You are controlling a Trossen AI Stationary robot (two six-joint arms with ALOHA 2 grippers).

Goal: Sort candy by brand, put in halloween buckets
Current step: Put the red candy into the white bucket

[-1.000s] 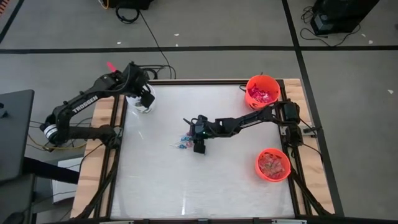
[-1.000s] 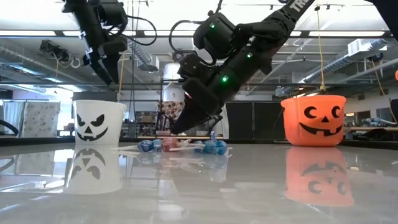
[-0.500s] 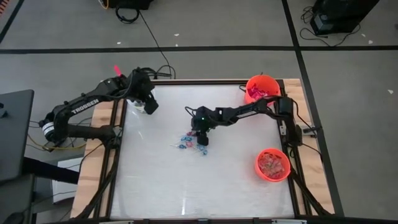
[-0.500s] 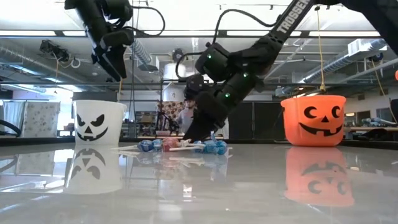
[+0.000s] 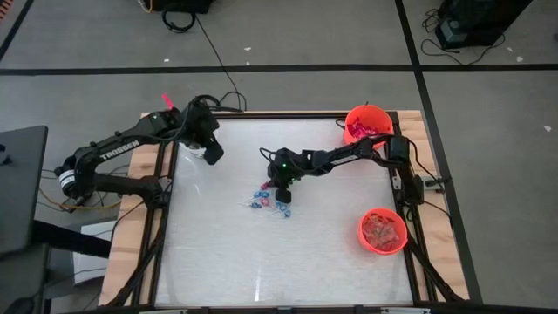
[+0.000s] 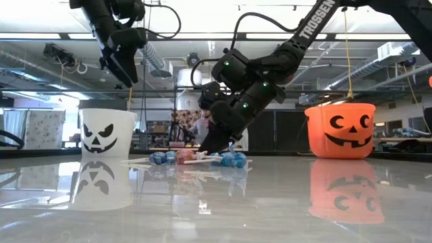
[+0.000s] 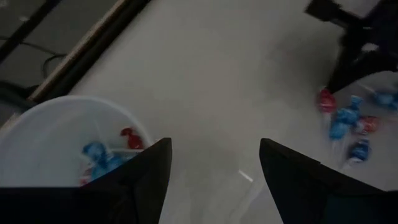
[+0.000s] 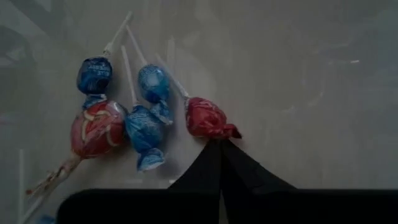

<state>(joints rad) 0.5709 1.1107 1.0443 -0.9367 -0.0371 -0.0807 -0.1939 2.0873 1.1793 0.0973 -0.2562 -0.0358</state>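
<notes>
Table (image 5: 288,262): near half bare, wide room. Orange buckets (image 5: 367,126) (image 5: 383,230) along right edge; white bucket (image 6: 108,131) at far-left corner under left gripper (image 7: 214,162), fingers spread, empty. Mid-table, right gripper (image 8: 219,148), fingers clenched, tips touching red lollipop (image 8: 207,118) in lollipop cluster (image 5: 268,199).

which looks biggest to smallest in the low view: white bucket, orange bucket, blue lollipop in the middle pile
1. orange bucket and white bucket: they look alike in size, so no ranking between them; they may also sit at different depths.
2. blue lollipop: far smaller than either.
</notes>
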